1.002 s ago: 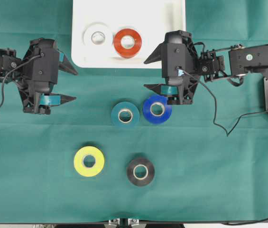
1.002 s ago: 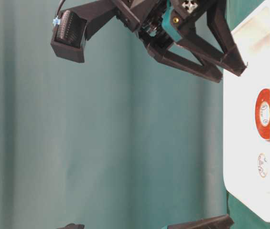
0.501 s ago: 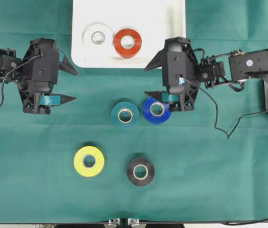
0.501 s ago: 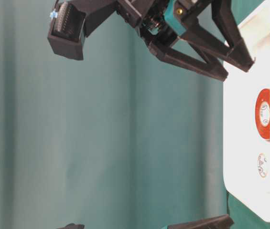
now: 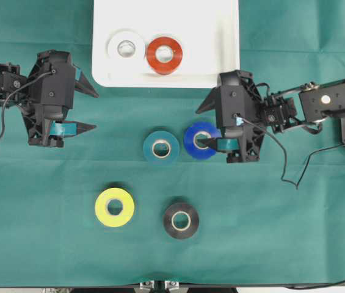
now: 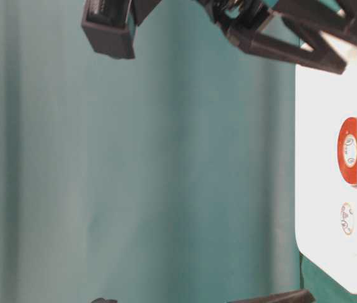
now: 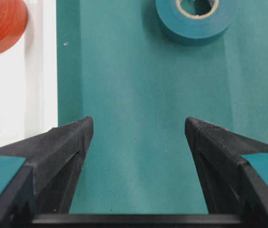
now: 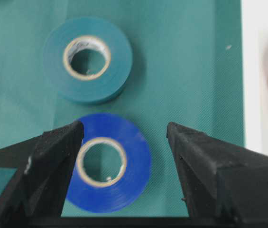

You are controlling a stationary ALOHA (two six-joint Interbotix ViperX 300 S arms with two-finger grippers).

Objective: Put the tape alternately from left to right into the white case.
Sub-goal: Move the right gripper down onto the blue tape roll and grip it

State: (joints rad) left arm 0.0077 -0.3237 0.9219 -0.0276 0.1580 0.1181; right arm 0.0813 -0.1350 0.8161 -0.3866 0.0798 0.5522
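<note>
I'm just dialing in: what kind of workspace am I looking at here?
Most likely a lab tabletop for two-arm robot trials: a green cloth covers the table, two black arms face each other with open claws (left claw, right claw), and tape rolls lie near a white case.

1. A green cloth (image 5: 50, 201) covers my bench from edge to edge, smooth, with a fine weave showing in both wrist views.
2. A thin black cable (image 5: 291, 171) loops loosely across the cloth at the right side.
</note>
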